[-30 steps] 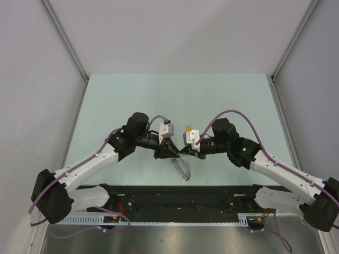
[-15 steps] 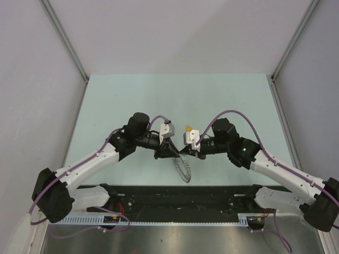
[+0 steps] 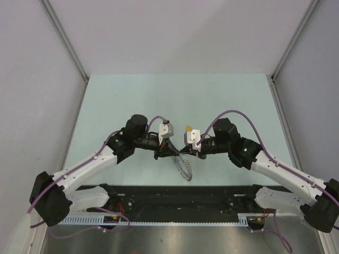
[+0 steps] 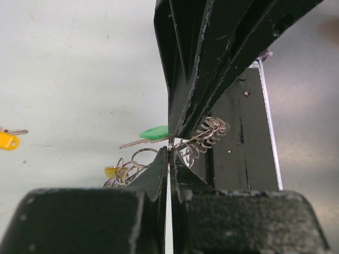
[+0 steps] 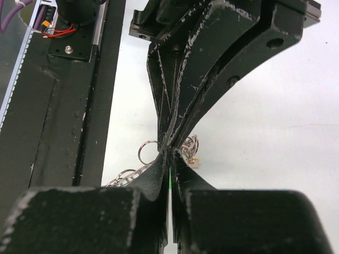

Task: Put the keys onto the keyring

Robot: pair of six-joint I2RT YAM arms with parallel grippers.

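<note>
Two arms reach in from either side and meet tip to tip over the near part of the pale green bench [image 3: 159, 95], just ahead of the black rail [image 3: 180, 198] that carries their bases. The left hand [image 4: 169, 156] has its fingers pressed almost together, with only a hairline slit between them. A wire loop of the keyring [image 3: 183, 166] runs into that slit at the tips, so it appears clamped on the ring. The rest of the ring, a jagged string of small grey loops, trails from the meeting point toward the near edge; I cannot tell whether its far end rests on the bench or hangs free. The right hand [image 5: 169, 153] is also pressed together, and a thin green sliver shows between its fingers. In the left wrist view the green key [image 4: 154, 132] juts sideways from those same tips, its metal shaft pointing away, right beside the loops gripped by the left hand. A small yellow-orange head [image 4: 111, 171] sits among the lower loops, though it is too small to tell whether it is threaded on them. Another yellow key [image 4: 7, 141] lies alone on the bench, well apart from both hands, on the far side of the meeting point.
</note>
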